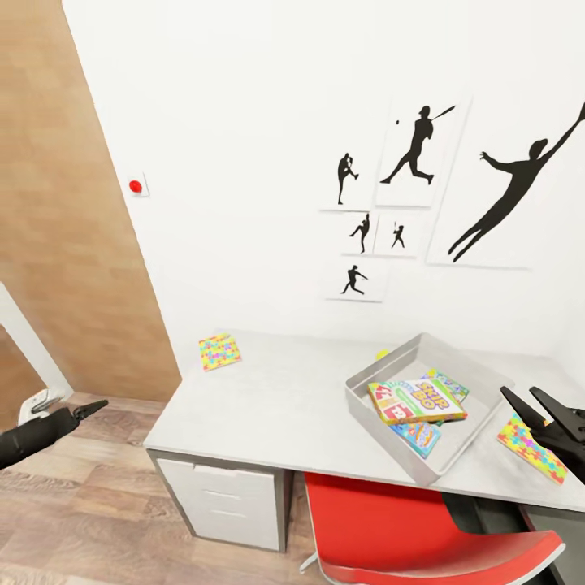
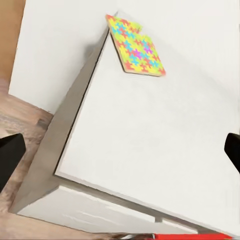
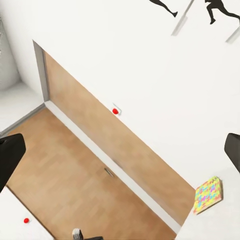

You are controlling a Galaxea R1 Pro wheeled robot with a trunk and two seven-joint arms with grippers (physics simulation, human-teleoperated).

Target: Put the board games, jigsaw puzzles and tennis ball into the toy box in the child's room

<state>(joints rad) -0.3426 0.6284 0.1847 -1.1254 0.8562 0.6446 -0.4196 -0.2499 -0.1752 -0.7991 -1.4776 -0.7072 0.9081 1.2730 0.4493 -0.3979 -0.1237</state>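
Beside the toy box (image 1: 370, 390), on the robot's right, one jigsaw puzzle (image 1: 532, 447) is lying flat on the surface (image 1: 276, 406), and the right tool (image 1: 528, 406) is being held high above the surface, pointing left toward the wall and door, with its two dark fingers spread wide and nothing between them. That puzzle is set slantwise, its edges running roughly along the bin's right wall, so it is being judged the right arm's piece: it is on that tool's side and just beside the bin.

At the far left corner of the surface, the second jigsaw puzzle (image 1: 219, 351) is resting well apart from the bin. The left tool (image 1: 89, 408) is being carried low, off the surface's left end and above the wood floor (image 1: 81, 504), pointing toward the surface; its fingers are parted wide.

Inside the bin, the SKIP-BO box (image 1: 416, 400) is lying on top of other flat game boxes, and the tennis ball (image 1: 381, 354) is peeking out behind the bin's far rim.
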